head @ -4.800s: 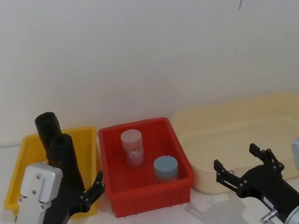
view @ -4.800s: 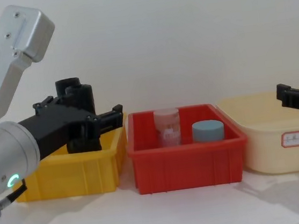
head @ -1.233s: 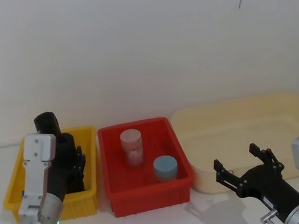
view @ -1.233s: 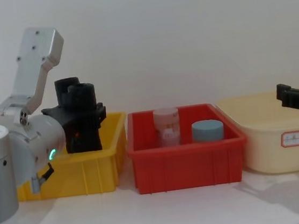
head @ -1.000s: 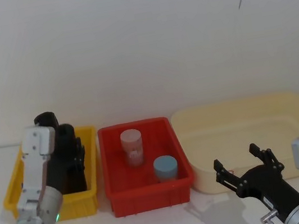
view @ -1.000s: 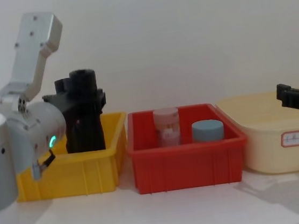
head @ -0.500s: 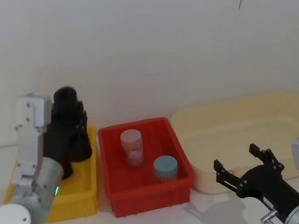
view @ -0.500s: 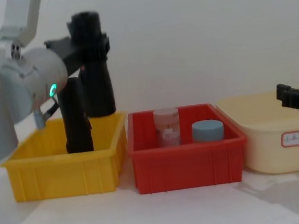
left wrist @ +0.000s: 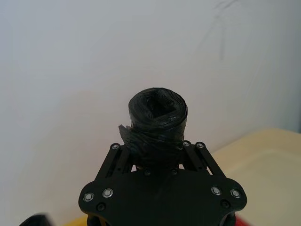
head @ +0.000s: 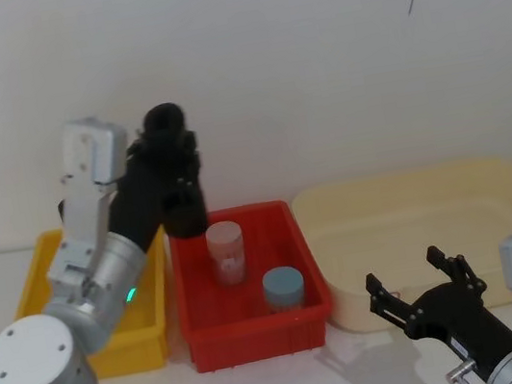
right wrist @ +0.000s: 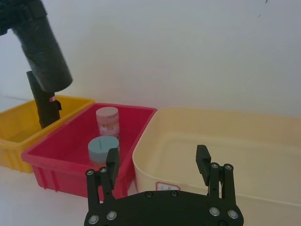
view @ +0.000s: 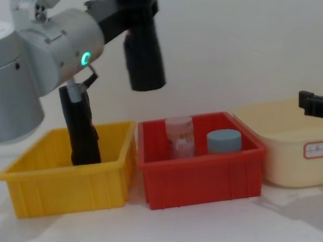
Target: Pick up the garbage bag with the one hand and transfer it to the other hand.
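Pickup looks done, with the handover pending. The left gripper (left wrist: 157, 147) has its fingers clenched on the garbage bag (view: 143, 53), which hangs upright below them, well apart from the right gripper (right wrist: 157, 162), whose fingers stand spread. Next, carry the roll between those fingers.

The left gripper (left wrist: 157, 147) has its jaws pressed against the garbage bag (left wrist: 157, 115), one at the roll's 9 o'clock side and one at its 3 o'clock side. The roll turns its hollow core toward the camera, and its black film is wrinkled just above the jaws. A white wall (left wrist: 70, 70) lies behind. From the roll, a cream tub (left wrist: 263, 160) lies at about 4 o'clock and a sliver of yellow bin (left wrist: 77, 221) at 7 o'clock.
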Controlling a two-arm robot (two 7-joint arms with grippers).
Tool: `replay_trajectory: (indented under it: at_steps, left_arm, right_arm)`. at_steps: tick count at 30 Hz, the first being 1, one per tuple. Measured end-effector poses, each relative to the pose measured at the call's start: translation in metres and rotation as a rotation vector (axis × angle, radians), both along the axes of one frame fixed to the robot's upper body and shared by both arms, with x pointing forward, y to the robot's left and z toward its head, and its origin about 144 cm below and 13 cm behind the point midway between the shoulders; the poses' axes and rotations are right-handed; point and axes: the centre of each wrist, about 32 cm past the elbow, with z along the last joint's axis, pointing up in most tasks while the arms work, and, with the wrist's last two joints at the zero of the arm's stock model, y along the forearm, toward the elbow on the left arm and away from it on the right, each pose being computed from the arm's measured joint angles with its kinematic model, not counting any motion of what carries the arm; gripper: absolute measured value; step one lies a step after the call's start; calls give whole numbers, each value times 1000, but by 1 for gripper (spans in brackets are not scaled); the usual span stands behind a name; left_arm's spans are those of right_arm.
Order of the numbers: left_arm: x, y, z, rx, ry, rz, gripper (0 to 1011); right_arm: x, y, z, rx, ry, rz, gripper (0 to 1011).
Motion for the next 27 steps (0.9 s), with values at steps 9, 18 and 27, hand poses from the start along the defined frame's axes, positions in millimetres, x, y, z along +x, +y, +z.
replay_trajectory:
  at_steps: [9, 18, 27]
  left_arm:
    - [0, -26, 3, 13, -8, -138, 370]
    - [3, -60, -2, 29, 15, -264, 370]
    - [6, -87, -12, 53, 51, -322, 370]
  right_arm:
    - [0, 0, 0, 0, 0, 0, 1001]
    - [0, 0, 0, 0, 0, 0, 1002]
    - [0, 0, 0, 0, 0, 0, 1001]
